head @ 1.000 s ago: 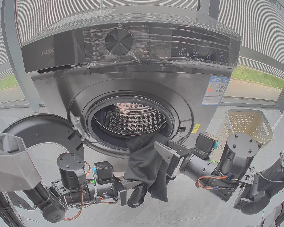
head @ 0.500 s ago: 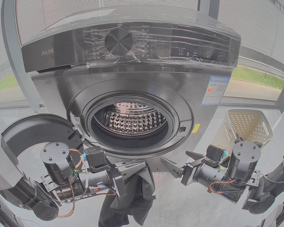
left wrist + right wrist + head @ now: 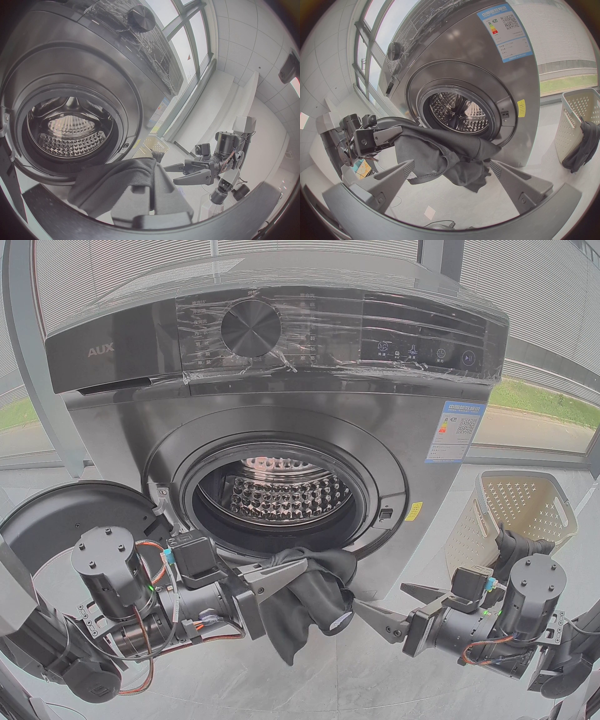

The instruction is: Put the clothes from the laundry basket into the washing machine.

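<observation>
We see the dark grey front-loading washing machine (image 3: 300, 409) with its round door (image 3: 69, 521) swung wide to our left, behind the left arm. This leaves the steel drum mouth (image 3: 275, 496) open, with its lower lip the nearest edge.

Our left hand (image 3: 294, 574) is clamped on the black cloth garment (image 3: 306, 602) just below and in front of that lip. The garment's top edge stretches sideways from the hand towards the lip, and we cannot tell if it touches. Its bulk spreads out to the right of the hand, slanting down, above the grey tiled floor (image 3: 375, 677).

Our right hand (image 3: 380, 594) is spread wide and holds nothing, its lower fingertip just beside the hanging fold.

The cream perforated plastic laundry basket (image 3: 537, 490) stands beside the machine's right side. A second dark garment (image 3: 522, 546) is draped over its near rim.
</observation>
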Controlling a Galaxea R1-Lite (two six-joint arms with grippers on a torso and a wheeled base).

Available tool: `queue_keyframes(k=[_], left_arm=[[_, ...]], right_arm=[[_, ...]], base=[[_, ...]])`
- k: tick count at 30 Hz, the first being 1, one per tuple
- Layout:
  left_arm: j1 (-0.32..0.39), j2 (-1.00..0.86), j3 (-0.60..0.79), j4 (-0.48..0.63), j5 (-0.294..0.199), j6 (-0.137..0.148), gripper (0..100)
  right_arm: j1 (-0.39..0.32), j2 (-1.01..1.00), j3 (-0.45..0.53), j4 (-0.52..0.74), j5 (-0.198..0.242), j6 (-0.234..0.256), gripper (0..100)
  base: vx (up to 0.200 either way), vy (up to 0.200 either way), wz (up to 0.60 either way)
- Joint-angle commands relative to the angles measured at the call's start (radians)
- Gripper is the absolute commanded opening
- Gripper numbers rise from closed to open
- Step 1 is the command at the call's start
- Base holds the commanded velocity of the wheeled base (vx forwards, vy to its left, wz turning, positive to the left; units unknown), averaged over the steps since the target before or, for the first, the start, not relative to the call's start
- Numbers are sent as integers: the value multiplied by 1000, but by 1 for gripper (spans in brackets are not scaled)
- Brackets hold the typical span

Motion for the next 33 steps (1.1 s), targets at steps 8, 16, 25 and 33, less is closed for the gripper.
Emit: queue_keyframes(k=[8,16,25,33], left_arm=[[1,-4,-28,-2,-1,-12,0],[4,-7,-28,-2,-1,-26,0],[4,-7,-16,-20,1,-26,0],[3,7,-30,-20,44,-26,0]], right_arm=[[1,56,69,-60,8,29,100],[1,177,86,-83,31,-46,100],[1,323,38,-219,32,-95,100],[40,350,38,-252,66,-100,100]], base=[[0,0,0],[0,0,0],[0,0,0],[0,0,0]])
